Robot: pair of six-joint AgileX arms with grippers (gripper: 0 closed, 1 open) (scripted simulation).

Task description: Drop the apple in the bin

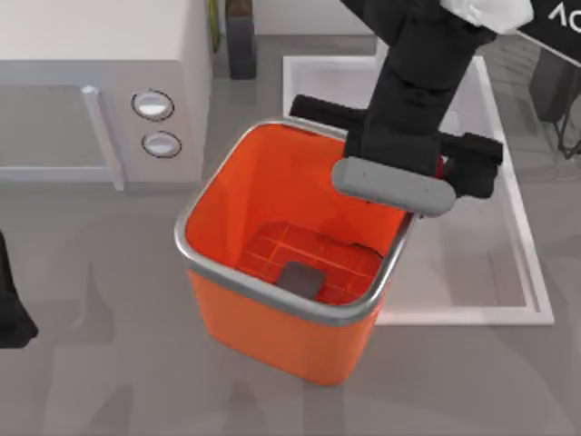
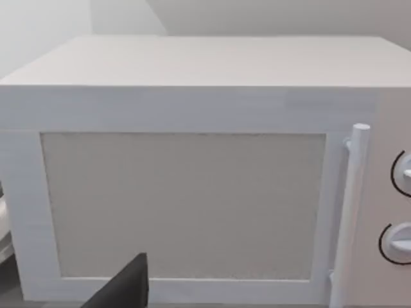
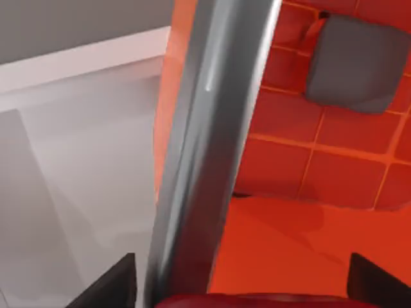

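The tall orange bin (image 1: 238, 320) with its silver rim (image 1: 272, 296) stands mid-table. My right gripper (image 1: 436, 173) hangs over the bin's right rim, shut on the apple (image 1: 442, 167), of which a red sliver shows beside the wrist. In the right wrist view the glossy red apple (image 3: 250, 300) sits between two dark fingers (image 3: 109, 285), right above the rim (image 3: 205, 128), with the gridded orange floor (image 3: 289, 160) below. My left arm (image 1: 9, 313) is parked at the table's left edge.
A flat dark grey patch (image 1: 300, 277) lies on the bin floor. The white sink basin (image 1: 508, 272) lies right of the bin, under the right arm. A white microwave (image 1: 91, 91) stands at the back left and faces the left wrist camera (image 2: 192, 192).
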